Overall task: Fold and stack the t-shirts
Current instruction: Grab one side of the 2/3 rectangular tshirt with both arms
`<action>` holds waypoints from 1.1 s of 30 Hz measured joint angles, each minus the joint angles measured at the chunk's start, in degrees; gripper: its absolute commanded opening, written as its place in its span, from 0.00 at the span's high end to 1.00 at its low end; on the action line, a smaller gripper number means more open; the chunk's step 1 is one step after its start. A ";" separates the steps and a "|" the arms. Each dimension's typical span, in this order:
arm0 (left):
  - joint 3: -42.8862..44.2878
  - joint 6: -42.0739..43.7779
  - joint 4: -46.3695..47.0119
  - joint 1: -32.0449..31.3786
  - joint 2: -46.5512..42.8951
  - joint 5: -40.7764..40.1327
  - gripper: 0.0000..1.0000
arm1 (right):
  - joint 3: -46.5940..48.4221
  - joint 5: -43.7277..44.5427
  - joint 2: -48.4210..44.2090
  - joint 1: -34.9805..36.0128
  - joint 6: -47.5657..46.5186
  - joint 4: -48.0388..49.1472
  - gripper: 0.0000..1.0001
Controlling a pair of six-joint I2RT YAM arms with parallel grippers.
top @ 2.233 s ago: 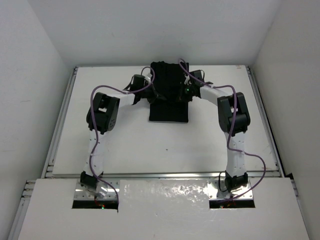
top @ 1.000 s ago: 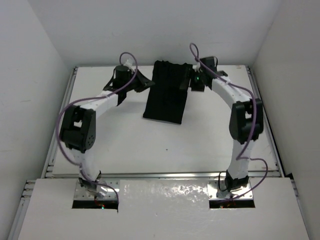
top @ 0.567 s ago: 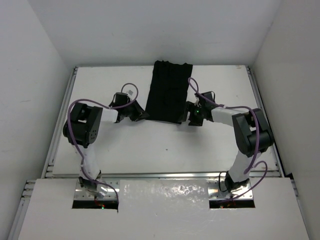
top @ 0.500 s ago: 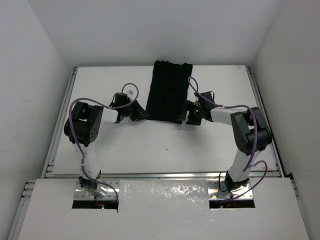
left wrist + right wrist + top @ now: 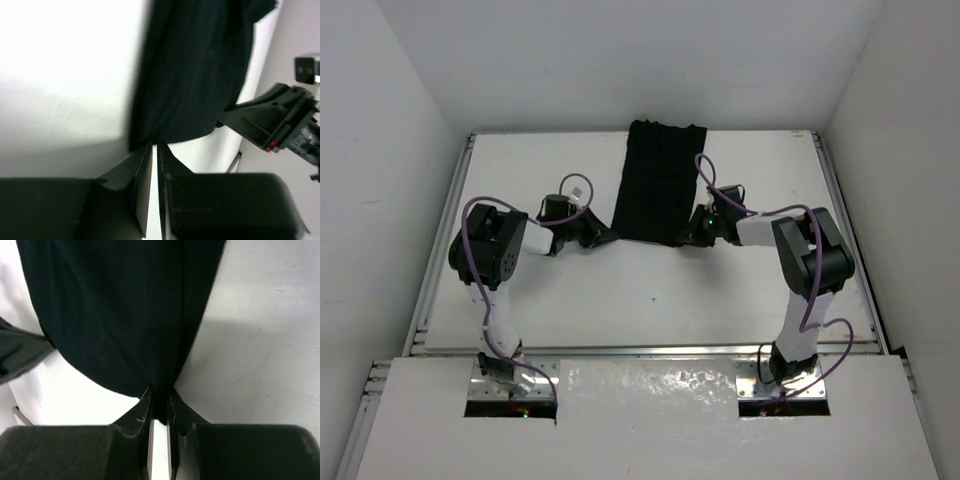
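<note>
The black t-shirt (image 5: 658, 180) is lying as a long narrow strip at the far middle of the white table (image 5: 650, 295). The left gripper (image 5: 603, 236) and right gripper (image 5: 692, 236) are crouching at its two near corners, each with fingers pressed almost together and apparently not yet pinching the hem. The crosswise fold seems to be in hand, calling for both arms lifting that hem evenly and carrying it toward the far end; no brand, label or writing is showing.
</note>
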 measured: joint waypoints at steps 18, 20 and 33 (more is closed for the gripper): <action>-27.15 -6.58 -7.04 -15.32 -29.83 -21.07 0.69 | -9.33 2.62 -13.25 0.52 -7.50 -16.94 0.95; -23.69 -4.61 -10.21 -15.13 -29.00 -23.50 0.69 | -9.35 2.40 -13.31 0.52 -7.96 -17.22 0.94; -12.61 -0.39 0.96 -10.82 -11.69 -12.24 0.68 | -9.60 1.92 -13.70 0.52 -9.62 -17.94 0.94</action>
